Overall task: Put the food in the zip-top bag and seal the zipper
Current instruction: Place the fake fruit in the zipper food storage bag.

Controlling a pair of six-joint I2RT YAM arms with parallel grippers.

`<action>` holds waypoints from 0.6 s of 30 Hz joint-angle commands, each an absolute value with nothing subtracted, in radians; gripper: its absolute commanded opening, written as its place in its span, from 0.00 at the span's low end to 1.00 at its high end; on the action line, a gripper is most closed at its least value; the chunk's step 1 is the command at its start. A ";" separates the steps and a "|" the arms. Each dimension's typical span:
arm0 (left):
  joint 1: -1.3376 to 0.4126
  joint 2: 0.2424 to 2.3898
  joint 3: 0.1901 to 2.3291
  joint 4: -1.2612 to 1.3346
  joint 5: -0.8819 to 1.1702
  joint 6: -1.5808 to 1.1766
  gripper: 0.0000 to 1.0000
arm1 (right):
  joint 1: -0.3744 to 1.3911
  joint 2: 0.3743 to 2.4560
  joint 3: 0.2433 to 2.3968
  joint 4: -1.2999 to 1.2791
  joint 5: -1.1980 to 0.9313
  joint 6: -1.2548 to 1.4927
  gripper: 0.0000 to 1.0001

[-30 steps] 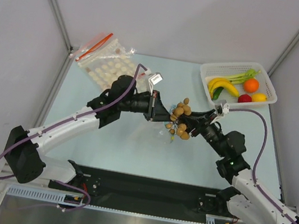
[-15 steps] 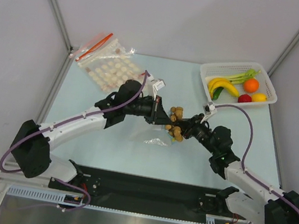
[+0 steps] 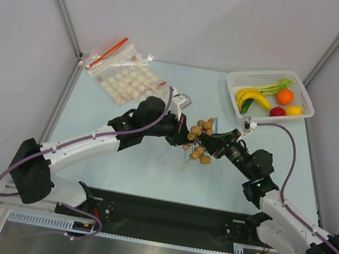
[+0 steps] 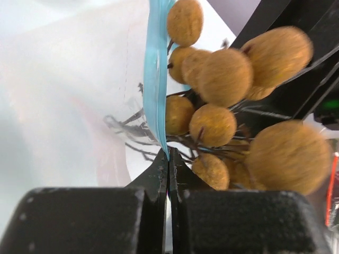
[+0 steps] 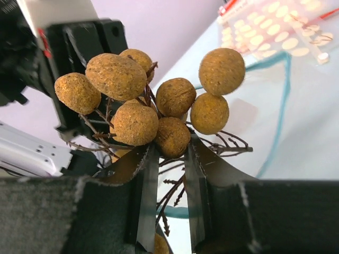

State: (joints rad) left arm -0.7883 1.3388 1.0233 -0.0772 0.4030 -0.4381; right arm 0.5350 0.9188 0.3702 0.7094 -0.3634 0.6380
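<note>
The bunch of tan-brown round fruits (image 3: pixel 198 138) hangs on thin stems above the middle of the table. My right gripper (image 3: pixel 212 145) holds its stems. My left gripper (image 3: pixel 183 135) is shut on the light blue-teal zipper strip (image 4: pixel 157 79) of the small clear zip-top bag (image 4: pixel 74 100), right beside the bunch (image 4: pixel 222 79). In the top view the bag itself is almost invisible between the grippers. In the right wrist view the teal strip (image 5: pixel 282 100) curves behind the fruits. A small red round fruit (image 3: pixel 278 111) lies in the basket.
A white basket (image 3: pixel 241 80) at the back right holds bananas (image 3: pixel 253 98), an orange (image 3: pixel 284 96), a lemon (image 3: pixel 294 110) and green stalks. A clear bag with a red strip and white discs (image 3: pixel 123 74) lies at the back left. Sloping frame posts stand at both back corners.
The crumpled clear bag seen below the bunch half a second ago still hangs from my left gripper. My left gripper has moved a little lower; the right gripper still holds the bunch beside it.
</note>
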 commanded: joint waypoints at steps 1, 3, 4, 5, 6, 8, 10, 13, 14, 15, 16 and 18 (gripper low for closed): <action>-0.819 1.283 1.051 -0.060 0.322 -0.365 0.00 | 0.511 0.865 0.361 0.776 -0.393 0.709 0.00; -0.822 1.243 1.025 -0.011 0.321 -0.368 0.00 | 0.489 0.847 0.354 0.772 -0.396 0.722 0.00; -0.822 1.227 1.000 -0.005 0.321 -0.371 0.00 | 0.486 0.844 0.354 0.764 -0.397 0.721 0.00; -0.822 1.215 0.985 0.039 0.327 -0.382 0.00 | 0.482 0.842 0.357 0.741 -0.390 0.716 0.00; -0.822 1.185 0.968 0.063 0.331 -0.390 0.00 | 0.482 0.844 0.363 0.730 -0.387 0.715 0.00; -0.822 1.160 0.911 0.153 0.348 -0.409 0.00 | 0.485 0.847 0.368 0.723 -0.390 0.697 0.00; -0.824 1.147 0.875 0.224 0.362 -0.416 0.00 | 0.489 0.854 0.379 0.709 -0.387 0.686 0.00; -0.830 1.169 0.865 0.258 0.385 -0.411 0.00 | 0.506 0.861 0.393 0.698 -0.380 0.672 0.00; -0.834 1.175 0.867 0.270 0.394 -0.405 0.00 | 0.511 0.861 0.397 0.677 -0.370 0.658 0.00; -0.844 1.181 0.868 0.271 0.391 -0.402 0.00 | 0.526 0.861 0.402 0.666 -0.364 0.649 0.00; -0.850 1.187 0.873 0.275 0.391 -0.397 0.00 | 0.534 0.864 0.417 0.652 -0.356 0.637 0.00; -0.865 1.184 0.877 0.273 0.368 -0.376 0.00 | 0.552 0.864 0.433 0.606 -0.333 0.591 0.00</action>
